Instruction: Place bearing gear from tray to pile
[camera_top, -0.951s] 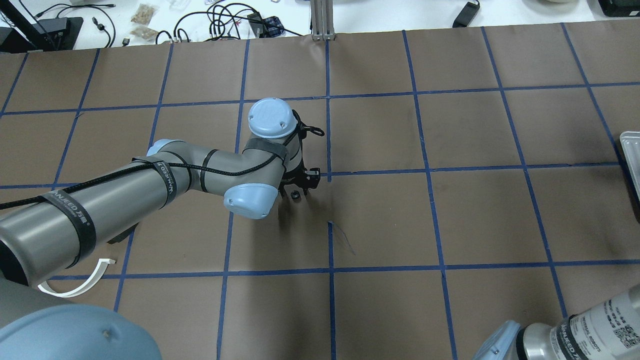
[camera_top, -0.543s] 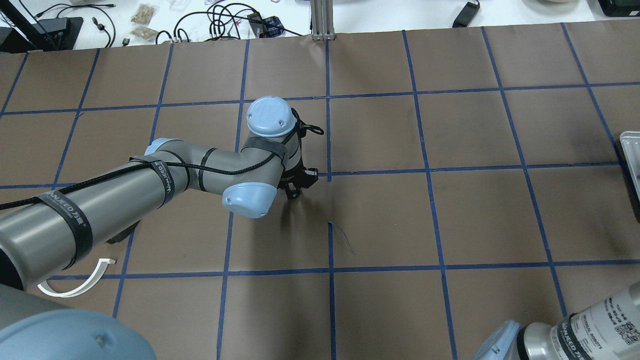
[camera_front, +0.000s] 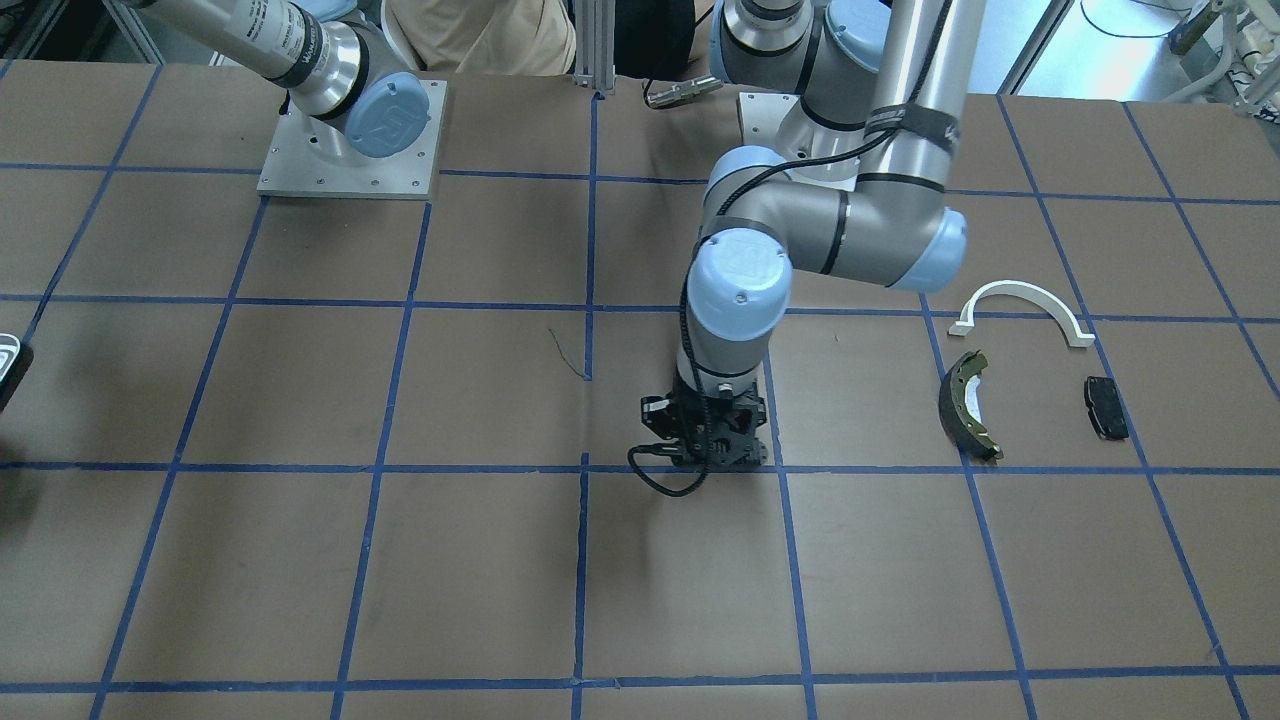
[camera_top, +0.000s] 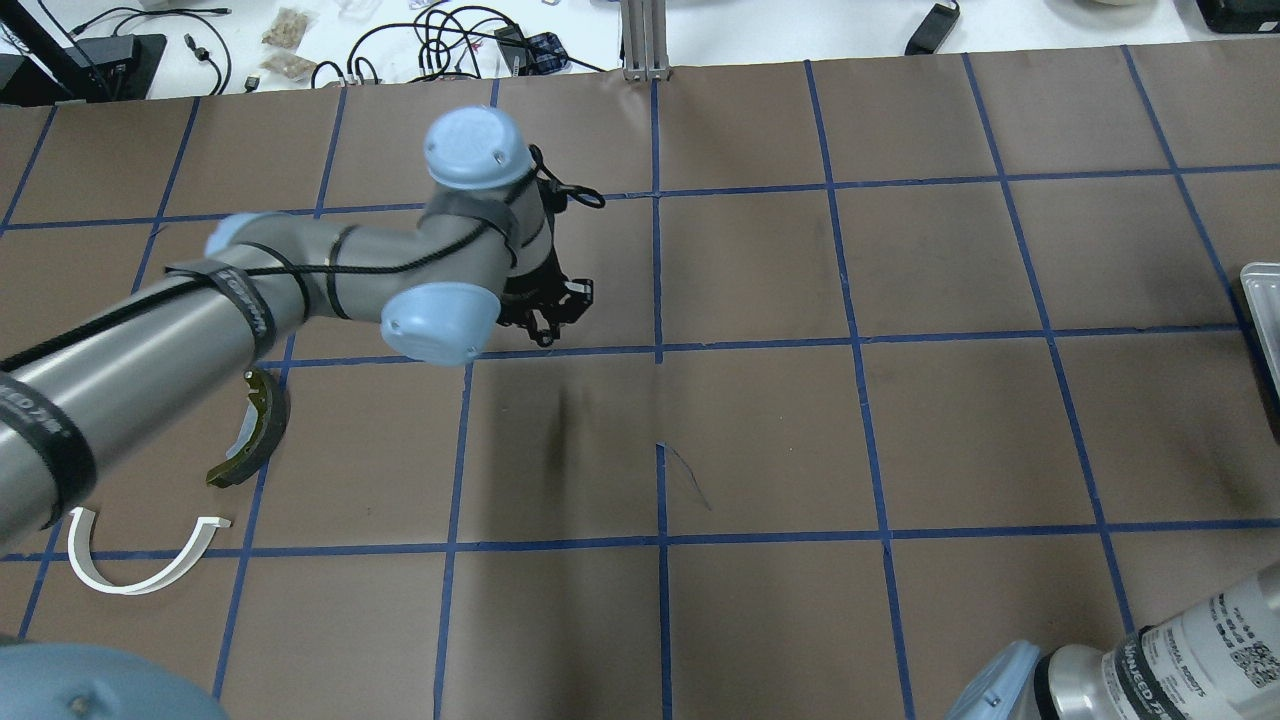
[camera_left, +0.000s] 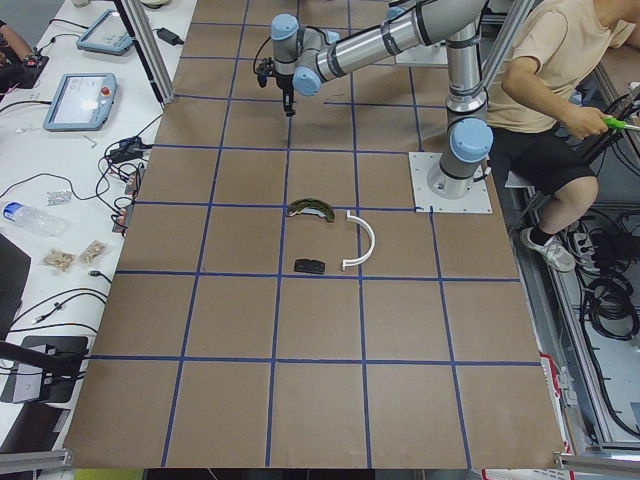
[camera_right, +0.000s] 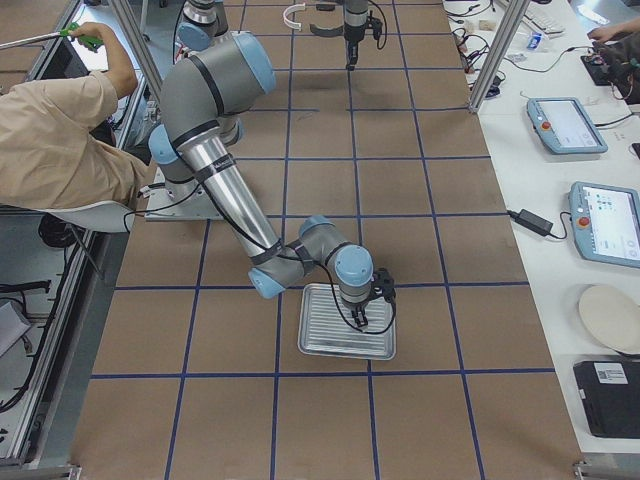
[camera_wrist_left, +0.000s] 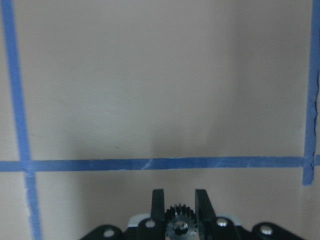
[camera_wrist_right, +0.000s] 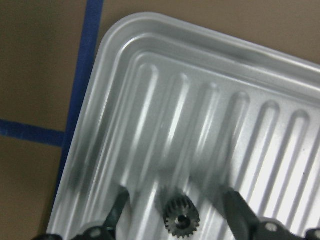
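The left gripper (camera_wrist_left: 179, 194) is pinched tight on a small black gear (camera_wrist_left: 178, 223). Its two fingers (camera_wrist_left: 158, 202) press the gear's teeth from both sides. It hangs over the brown table (camera_wrist_left: 150, 90), near a blue tape line (camera_wrist_left: 150, 164). It may be a bit above the paper, but that is hard to see. The pile is well apart from it: a white arch (camera_front: 1016, 290), a dark brake shoe (camera_front: 955, 402) and a little black pad (camera_front: 1106, 407). The right gripper (camera_wrist_right: 175, 192) is spread wide over the silver tray (camera_wrist_right: 150, 35). A second gear (camera_wrist_right: 182, 218) lies on the tray between the right fingers (camera_wrist_right: 119, 206), touching neither.
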